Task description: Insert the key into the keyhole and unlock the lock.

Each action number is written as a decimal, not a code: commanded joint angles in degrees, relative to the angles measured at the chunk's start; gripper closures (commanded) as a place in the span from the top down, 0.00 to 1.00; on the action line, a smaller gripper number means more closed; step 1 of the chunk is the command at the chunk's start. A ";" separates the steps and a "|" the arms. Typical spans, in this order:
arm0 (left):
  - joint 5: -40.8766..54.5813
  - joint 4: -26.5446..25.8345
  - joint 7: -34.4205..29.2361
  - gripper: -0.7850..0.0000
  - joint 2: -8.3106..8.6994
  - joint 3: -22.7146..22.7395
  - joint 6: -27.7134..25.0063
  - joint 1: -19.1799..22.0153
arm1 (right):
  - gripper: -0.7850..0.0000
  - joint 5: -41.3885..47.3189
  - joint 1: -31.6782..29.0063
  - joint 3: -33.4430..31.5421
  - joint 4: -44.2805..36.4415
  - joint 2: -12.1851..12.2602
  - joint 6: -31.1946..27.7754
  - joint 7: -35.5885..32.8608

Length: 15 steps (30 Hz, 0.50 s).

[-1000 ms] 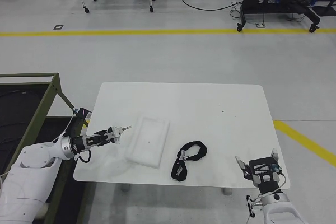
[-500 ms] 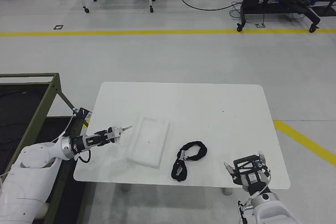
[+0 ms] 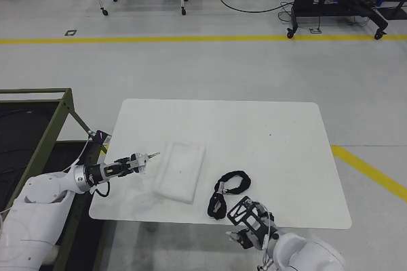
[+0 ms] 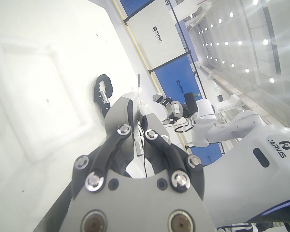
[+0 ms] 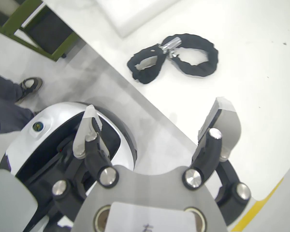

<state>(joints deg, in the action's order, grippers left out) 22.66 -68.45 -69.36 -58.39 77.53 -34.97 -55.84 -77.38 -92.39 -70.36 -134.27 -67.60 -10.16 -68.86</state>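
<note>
The thin silver metal key (image 4: 138,83) is held clamped in the left gripper (image 4: 137,108) above the white surface (image 3: 271,135), well apart from the black fabric-sleeved loop lock (image 3: 229,192), beside which the right gripper (image 5: 155,108) is spread wide and empty, so insertion and unlocking are judged not yet done.

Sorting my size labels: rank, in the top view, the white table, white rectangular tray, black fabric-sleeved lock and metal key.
1. White rounded-corner table
2. White rectangular tray
3. Black fabric-sleeved lock
4. Thin metal key, clearly smallest even though held nearer the camera.
</note>
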 commanded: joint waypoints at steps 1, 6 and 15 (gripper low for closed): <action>0.00 0.00 0.00 0.00 0.00 0.00 0.00 0.00 | 1.00 1.88 5.10 4.14 1.31 -0.63 5.03 -5.29; 0.00 0.00 0.00 0.00 0.00 0.00 0.00 0.00 | 1.00 9.81 14.74 8.31 7.52 -2.46 14.69 -10.57; 0.00 0.00 0.00 0.00 0.00 0.00 0.00 0.00 | 1.00 9.81 14.74 8.31 7.52 -2.46 14.69 -10.57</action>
<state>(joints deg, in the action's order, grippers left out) 22.66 -68.45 -69.36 -58.39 77.53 -34.97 -55.84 -67.57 -77.65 -62.05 -126.75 -70.05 4.53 -79.43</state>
